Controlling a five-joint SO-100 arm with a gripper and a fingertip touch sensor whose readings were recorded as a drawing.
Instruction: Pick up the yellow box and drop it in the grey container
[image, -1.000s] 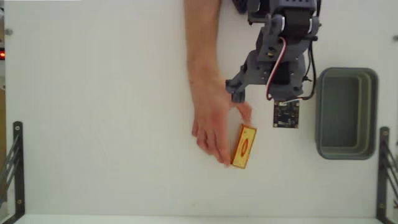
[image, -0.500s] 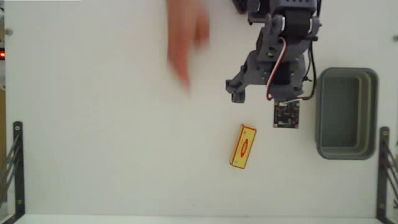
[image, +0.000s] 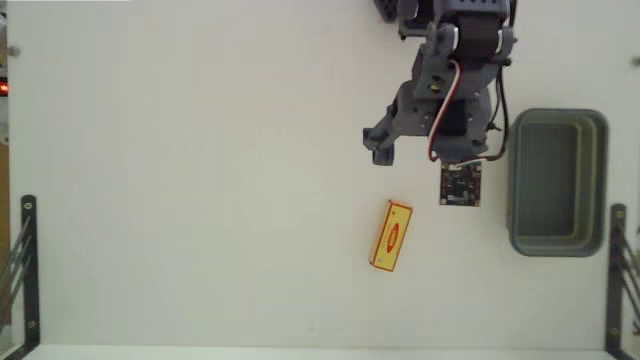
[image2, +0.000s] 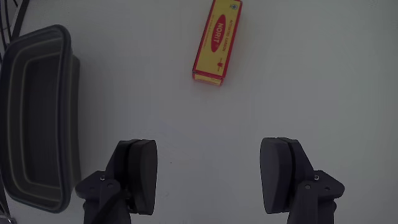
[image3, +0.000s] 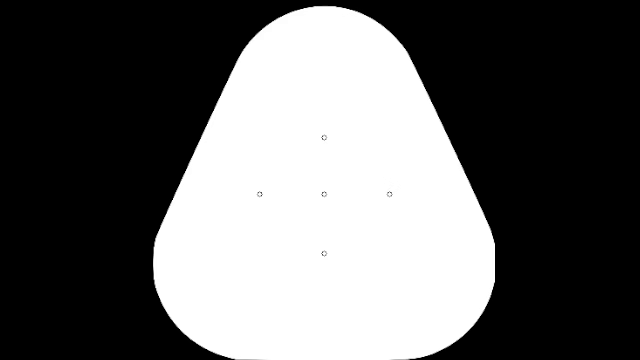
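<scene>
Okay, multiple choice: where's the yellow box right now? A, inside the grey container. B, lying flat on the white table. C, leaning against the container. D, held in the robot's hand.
B: the yellow box lies on the table, apart from the open hand and the grey container.

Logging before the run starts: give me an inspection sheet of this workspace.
Surface: white table, bare where visible.
Job's things: yellow box lying flat, apart from the arm; grey container at right in the fixed view, empty.
Clutter: nothing seen.
Grippers: gripper open, holding nothing, box ahead of it in the wrist view.
Cables: red and white wires on the arm.
Surroundings: black brackets at both table edges.
</scene>
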